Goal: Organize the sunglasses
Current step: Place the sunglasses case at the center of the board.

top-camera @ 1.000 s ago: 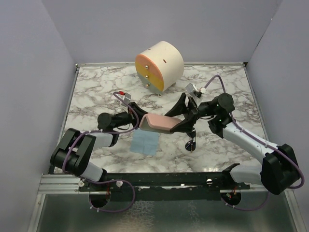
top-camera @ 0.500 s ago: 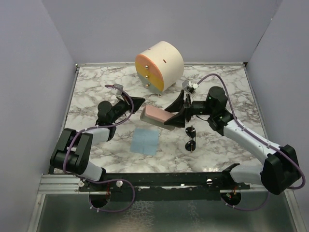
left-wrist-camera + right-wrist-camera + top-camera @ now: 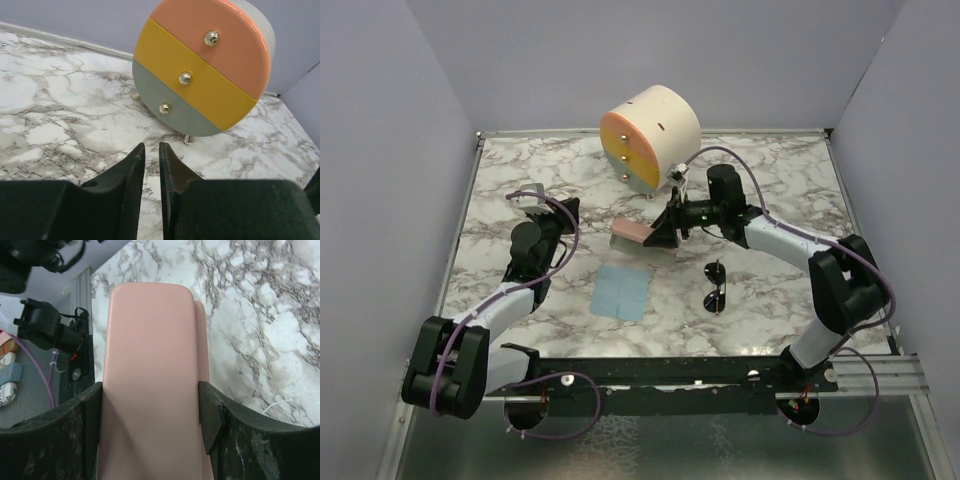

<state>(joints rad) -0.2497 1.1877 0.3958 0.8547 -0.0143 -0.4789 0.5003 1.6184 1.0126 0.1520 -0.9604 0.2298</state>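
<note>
The sunglasses point(image 3: 715, 288), round dark lenses in a thin black frame, lie on the marble right of centre, apart from both grippers. My right gripper point(image 3: 662, 232) is shut on the pink case point(image 3: 632, 233) and holds it well above the table in front of the drawer unit. The right wrist view shows its fingers point(image 3: 209, 412) pressing the sides of the pink case point(image 3: 150, 340). My left gripper point(image 3: 563, 212) is off to the left, well clear of the case. Its jaws point(image 3: 151, 146) stand a narrow gap apart with only marble between them.
A round drawer unit point(image 3: 650, 137) with pink, yellow and grey fronts point(image 3: 200, 75) stands at the back centre. A light blue cloth point(image 3: 622, 292) lies flat near the front, left of the sunglasses. Grey walls enclose the table on three sides.
My left gripper has let go of the case's end and drawn back to the left. The right arm has carried the pink case back toward the drawer unit.
</note>
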